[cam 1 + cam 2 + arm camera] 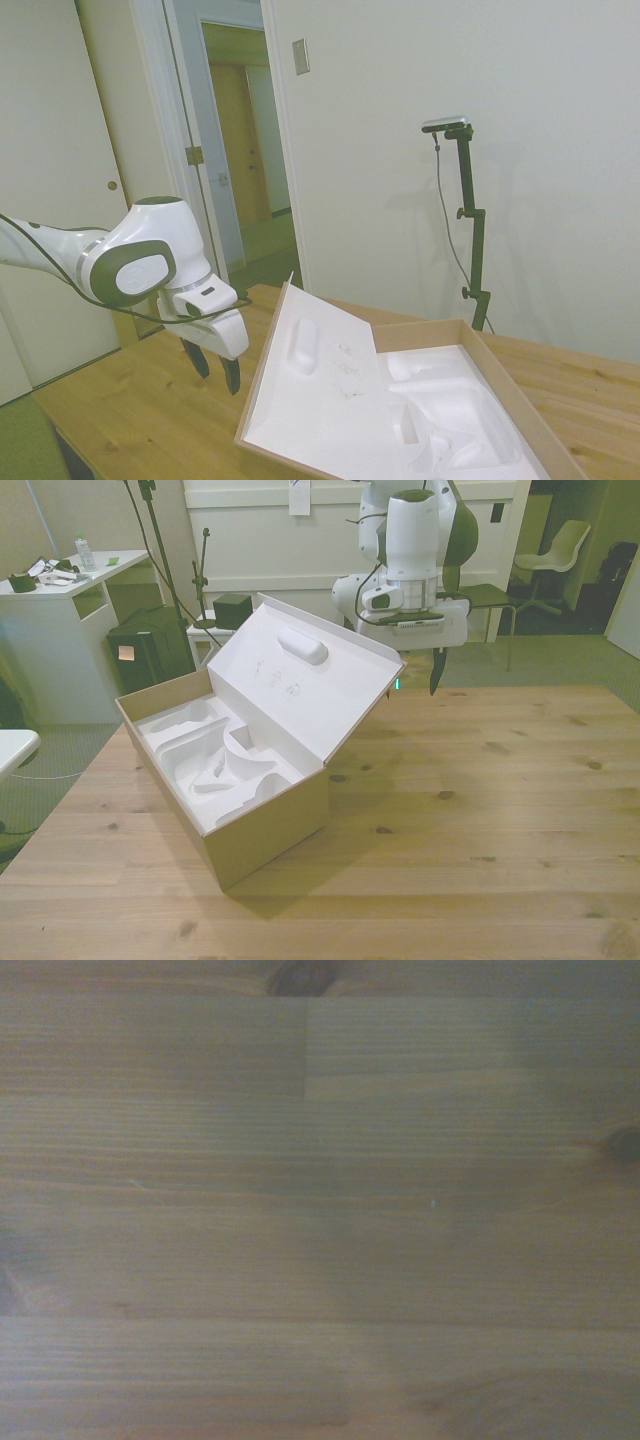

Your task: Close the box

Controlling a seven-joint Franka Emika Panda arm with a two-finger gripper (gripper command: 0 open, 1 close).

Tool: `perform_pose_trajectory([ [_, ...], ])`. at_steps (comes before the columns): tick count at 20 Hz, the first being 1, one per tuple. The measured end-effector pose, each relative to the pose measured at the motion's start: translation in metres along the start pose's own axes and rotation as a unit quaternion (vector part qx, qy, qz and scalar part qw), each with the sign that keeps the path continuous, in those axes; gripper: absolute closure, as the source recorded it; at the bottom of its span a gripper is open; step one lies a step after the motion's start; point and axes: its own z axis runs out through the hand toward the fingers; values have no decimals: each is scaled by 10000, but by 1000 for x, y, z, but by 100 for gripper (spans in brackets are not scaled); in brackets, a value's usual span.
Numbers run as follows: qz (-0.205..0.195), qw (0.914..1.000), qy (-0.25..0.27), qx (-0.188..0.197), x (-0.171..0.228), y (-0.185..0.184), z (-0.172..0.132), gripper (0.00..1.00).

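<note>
Box (240,770) open, lid (300,680) raised | hand (434,680) beside lid, apart

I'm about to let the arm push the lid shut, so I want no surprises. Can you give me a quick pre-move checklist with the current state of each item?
1. Large brown cardboard box sits flat on the wooden table: ok.
2. Hinged lid with its white foam lining is raised, free to swing: ok.
3. Nothing loose lying in the box's white moulded foam: ok.
4. End effector clear of the lid, beside its outer face: ok.
5. End effector empty: ok.
6. Lid hinge condition: cannot tell.
</note>
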Motion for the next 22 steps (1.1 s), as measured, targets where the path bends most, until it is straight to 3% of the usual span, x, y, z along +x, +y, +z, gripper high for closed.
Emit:
perform_pose_trajectory([
  [6,9,10000,6,18,-6,6,-1,0],
  [11,264,9983,303,427,-8,41,-40,0],
  [18,1018,9881,506,1040,48,135,-108,0],
  [22,1588,9741,772,1413,89,193,-155,0],
])
